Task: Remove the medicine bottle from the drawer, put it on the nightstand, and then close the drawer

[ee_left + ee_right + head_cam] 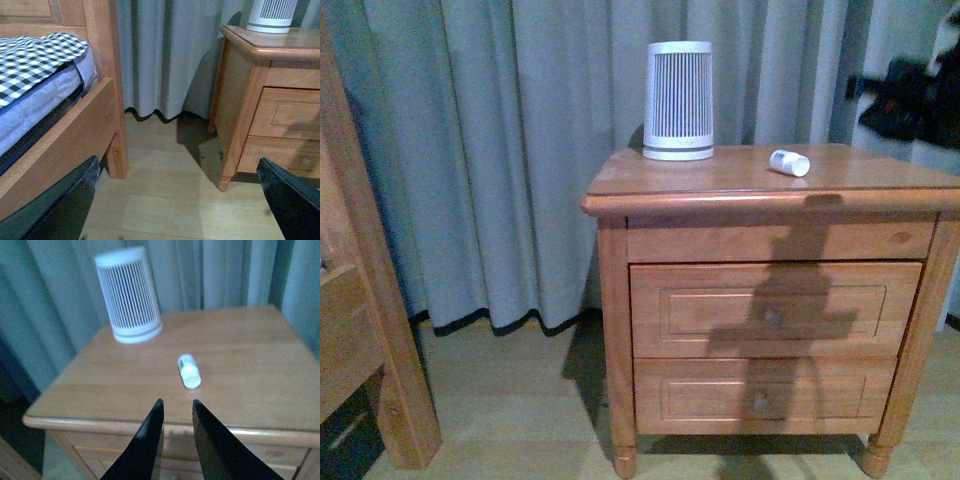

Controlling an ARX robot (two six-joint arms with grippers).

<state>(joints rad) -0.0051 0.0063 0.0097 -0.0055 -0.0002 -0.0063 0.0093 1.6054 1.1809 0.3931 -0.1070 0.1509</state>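
Note:
The medicine bottle [789, 162] lies on its side on the nightstand [720, 178] top, right of centre; it also shows in the right wrist view [189, 371]. The upper drawer [775, 310] is closed, flush with the cabinet front, its knob [773, 319] in shadow. My right gripper [177, 406] is partly open and empty, its narrowed fingers just short of the nightstand's front edge, a little before the bottle. My left gripper [177, 172] is open and empty, held high, facing the gap between the bed and the nightstand [260, 90]. Only my right arm shows in the front view.
A large white ribbed cylinder [678, 100] stands at the back of the nightstand top. The lower drawer [765, 395] is closed. A wooden bed frame [75, 130] with checked bedding stands to the left. Grey curtains [500, 150] hang behind. The floor is pale wood.

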